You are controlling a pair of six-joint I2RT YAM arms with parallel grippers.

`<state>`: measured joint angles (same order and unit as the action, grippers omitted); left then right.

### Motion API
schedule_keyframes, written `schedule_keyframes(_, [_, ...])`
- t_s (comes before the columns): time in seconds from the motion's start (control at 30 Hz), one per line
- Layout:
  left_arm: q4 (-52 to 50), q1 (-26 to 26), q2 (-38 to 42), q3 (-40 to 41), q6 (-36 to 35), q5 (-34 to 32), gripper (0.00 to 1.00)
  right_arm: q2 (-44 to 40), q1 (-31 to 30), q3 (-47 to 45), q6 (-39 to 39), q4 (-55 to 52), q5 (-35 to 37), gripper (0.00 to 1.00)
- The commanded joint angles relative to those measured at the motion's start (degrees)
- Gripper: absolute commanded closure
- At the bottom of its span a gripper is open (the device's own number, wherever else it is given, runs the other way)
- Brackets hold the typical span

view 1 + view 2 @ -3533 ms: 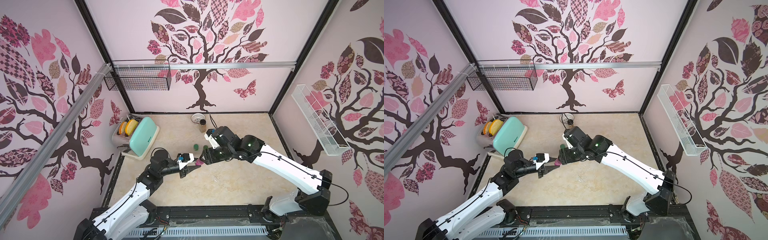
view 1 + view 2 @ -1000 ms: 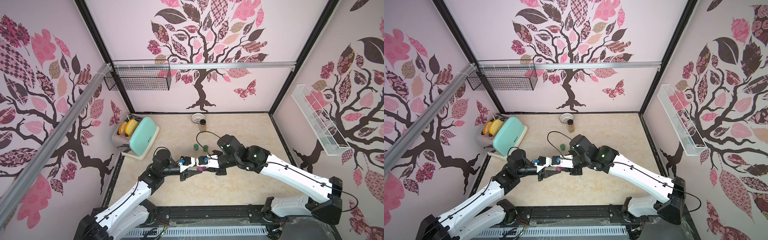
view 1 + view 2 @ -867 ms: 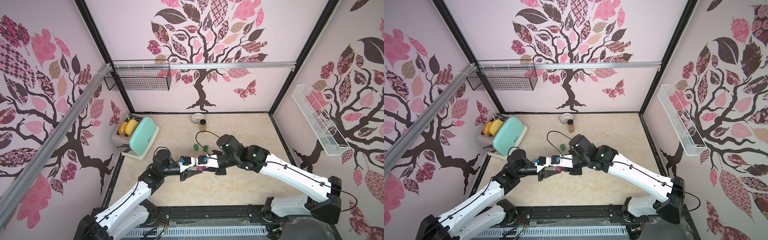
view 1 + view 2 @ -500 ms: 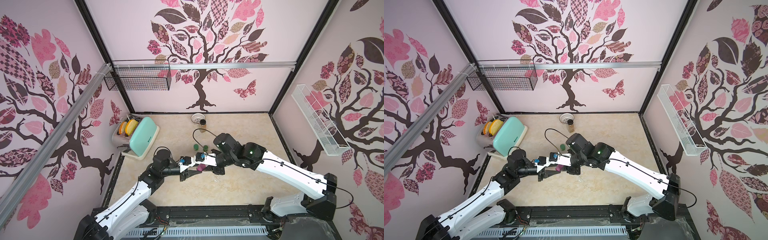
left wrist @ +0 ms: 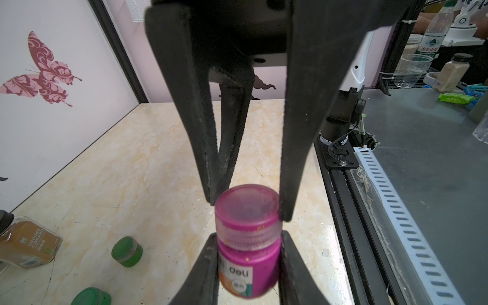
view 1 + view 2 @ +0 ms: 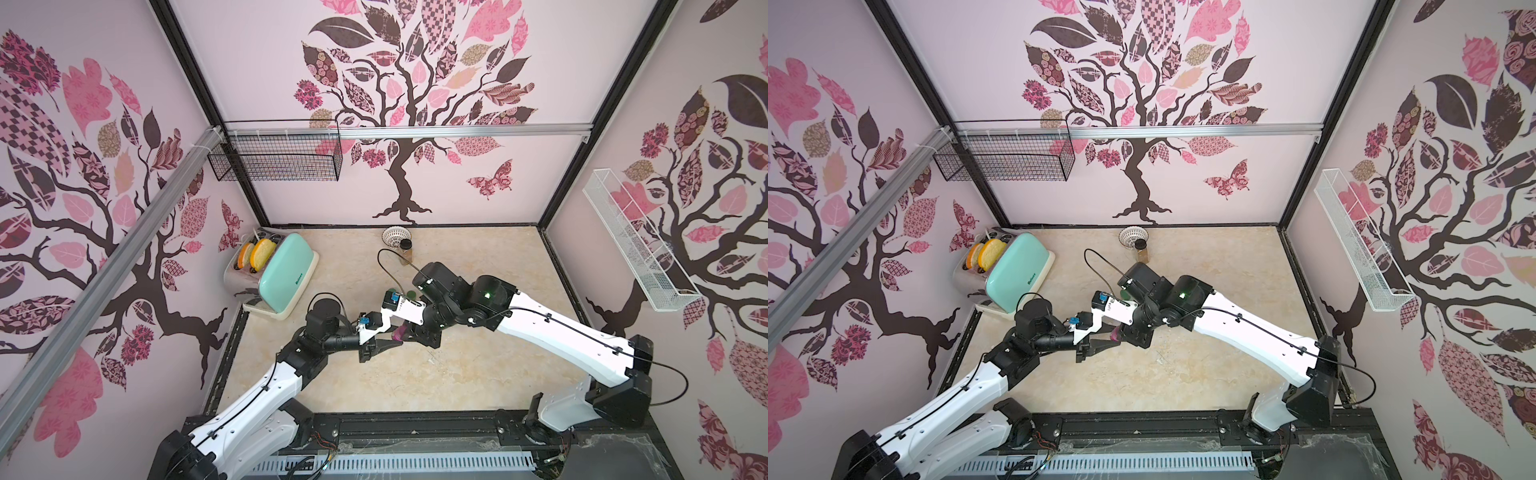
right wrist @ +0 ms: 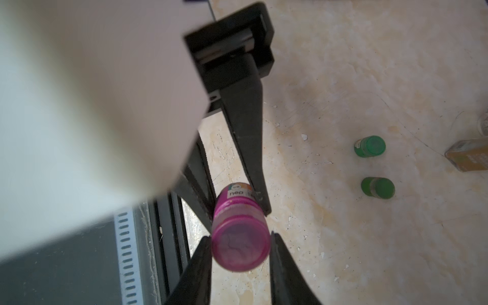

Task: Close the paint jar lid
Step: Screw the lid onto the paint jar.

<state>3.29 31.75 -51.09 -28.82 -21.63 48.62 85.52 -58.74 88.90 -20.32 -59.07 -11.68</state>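
Note:
A magenta paint jar (image 5: pixel 248 266) is held roughly upright above the tabletop, seen in both top views (image 6: pixel 401 332) (image 6: pixel 1116 332). My left gripper (image 5: pixel 249 264) is shut on the jar's labelled body. The translucent magenta lid (image 7: pixel 240 245) sits on the jar's mouth, and my right gripper (image 7: pixel 240 250) is shut on it from the opposite side. In the left wrist view the lid (image 5: pixel 247 214) shows between the right gripper's black fingers (image 5: pixel 286 184). In the right wrist view the jar body (image 7: pixel 239 195) sits between the left fingers (image 7: pixel 253 158). The two grippers meet tip to tip (image 6: pixel 386 340).
Two small green jars (image 7: pixel 369 146) (image 7: pixel 377 187) stand on the table behind the arms. A cinnamon spice bottle (image 6: pixel 405 251) and a white strainer (image 6: pixel 394 235) sit near the back wall. A mint toaster (image 6: pixel 282 272) is at the left, the black rail (image 6: pixel 415 424) along the front.
The right wrist has rolled about the lid, its camera swinging toward the back wall. The left arm and the jar have stayed in place, the left grip unchanged, and the right gripper has closed on the lid.

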Motion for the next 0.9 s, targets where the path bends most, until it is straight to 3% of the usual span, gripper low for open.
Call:
schedule_keyframes(0.0, [2.68,0.65,0.90,-0.89,-1.31,1.48,0.76,3.12,-2.57,2.56,11.75,0.84,3.68,0.82])
schedule_keyframes(0.27, [2.64,0.64,1.09,-0.89,-1.52,0.91,0.76,5.98,-4.73,5.41,36.09,0.66,4.18,0.84])
schedule_keyframes(0.37, [2.69,0.66,1.24,-0.80,-1.75,0.77,0.76,7.69,-5.11,6.76,41.64,-0.42,2.65,0.82])
schedule_keyframes(0.67, [2.77,0.68,1.40,-0.80,-1.74,0.77,0.76,8.63,-5.24,7.81,45.72,0.65,1.15,0.68])
schedule_keyframes(0.87, [2.78,0.68,1.26,-0.85,-1.75,0.86,0.76,6.09,-4.92,9.81,42.05,-1.75,7.00,0.59])
